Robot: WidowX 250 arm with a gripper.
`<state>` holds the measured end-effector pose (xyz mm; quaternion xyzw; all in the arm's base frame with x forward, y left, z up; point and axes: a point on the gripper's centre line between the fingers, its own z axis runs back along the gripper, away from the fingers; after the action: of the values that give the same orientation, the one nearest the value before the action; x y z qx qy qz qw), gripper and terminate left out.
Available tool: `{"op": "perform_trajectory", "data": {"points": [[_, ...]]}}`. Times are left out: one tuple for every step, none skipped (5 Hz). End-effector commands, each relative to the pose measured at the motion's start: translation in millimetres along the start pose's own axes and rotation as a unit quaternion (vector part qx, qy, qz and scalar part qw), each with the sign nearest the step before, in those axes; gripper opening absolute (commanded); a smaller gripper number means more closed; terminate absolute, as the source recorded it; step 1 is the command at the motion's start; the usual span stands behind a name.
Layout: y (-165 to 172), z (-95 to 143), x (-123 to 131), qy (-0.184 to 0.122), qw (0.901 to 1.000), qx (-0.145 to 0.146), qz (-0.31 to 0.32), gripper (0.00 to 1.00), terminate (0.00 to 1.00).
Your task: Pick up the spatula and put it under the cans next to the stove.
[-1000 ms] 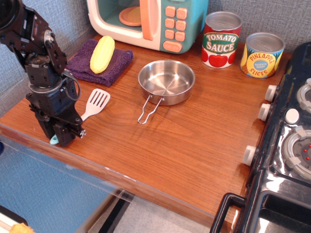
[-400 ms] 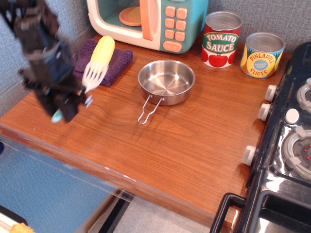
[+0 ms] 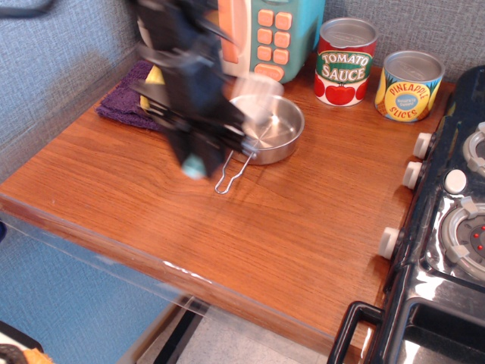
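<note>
Cloth and yellow item: a purple cloth (image 3: 120,106) lies at upper left of the tabletop (image 3: 303,227), with a yellow piece (image 3: 154,76) on it, mostly hidden behind the arm.
Claw: the claw (image 3: 198,145) sits left of centre, heavily blurred; it appears clamped on the spatula's handle, though the fingers themselves cannot be made out.
Spatula: the spatula (image 3: 254,102) is off the tabletop, held in the air. Blue handle end shows at the claw's lower edge; white head is a pale smear above the pan, upper centre.
Pan: a steel pan (image 3: 274,130) rests on the tabletop just right of the claw, its wire handle pointing toward lower left.
Microwave: a teal-and-white toy microwave (image 3: 288,38) stands at the top of the frame.
Cans: the cans (image 3: 345,61) stand upright at upper right, red beside yellow-and-blue, apart from each other.
Stove: the stove (image 3: 455,227) fills the right edge, knobs facing the tabletop.
Drop area: bare wood in front of the cans, beside the stove knobs.
Handling judgement: likely light, rigid plastic, smooth and a little slippery; the thin neck is the weak part.
Grip judgement: the rounded handle is the sound place to hold; a firm grip should stop it pivoting.
</note>
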<state>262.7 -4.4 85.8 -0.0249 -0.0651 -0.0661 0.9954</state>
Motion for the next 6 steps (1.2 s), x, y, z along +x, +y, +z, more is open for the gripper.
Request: {"op": "perform_trajectory", "data": {"points": [[-67.8,-37.6,38.0,0.001,0.9999,0.011,0.007,0.00,0.00],[-75.4,-60.3,50.8,0.009,0.9995,0.018,0.025,0.00,0.00],[-74.1,-72.4,59.7,0.010,0.9991,0.029,0.029,0.00,0.00],[-74.0,-79.6,62.0,0.015,0.9988,0.036,0.029,0.00,0.00],[-73.3,-72.2,60.6,0.018,0.9987,0.041,0.025,1.00,0.00],[-62.3,-37.9,61.3,-0.001,0.9991,0.039,0.014,1.00,0.00]]}}
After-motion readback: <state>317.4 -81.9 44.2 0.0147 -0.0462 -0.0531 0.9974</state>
